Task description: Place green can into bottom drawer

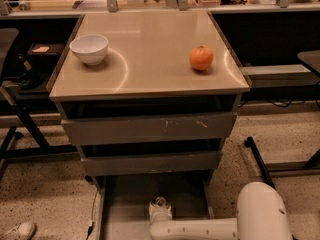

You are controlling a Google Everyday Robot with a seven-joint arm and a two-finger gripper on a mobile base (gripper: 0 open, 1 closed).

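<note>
The bottom drawer (125,204) is pulled out at the foot of the cabinet, showing its flat grey floor and side rails. My gripper (160,208) is down inside it, near the middle of the tray, at the end of my white arm (200,229), which reaches in from the lower right. The top of the green can shows between the gripper's fingers. The two upper grey drawers (150,128) stand slightly open above.
On the beige cabinet top (150,74) stand a white bowl (89,48) at the left and an orange fruit (201,58) at the right. My white arm housing (262,214) fills the lower right. Black frame legs (257,159) flank the cabinet. A shoe (20,230) lies at the lower left.
</note>
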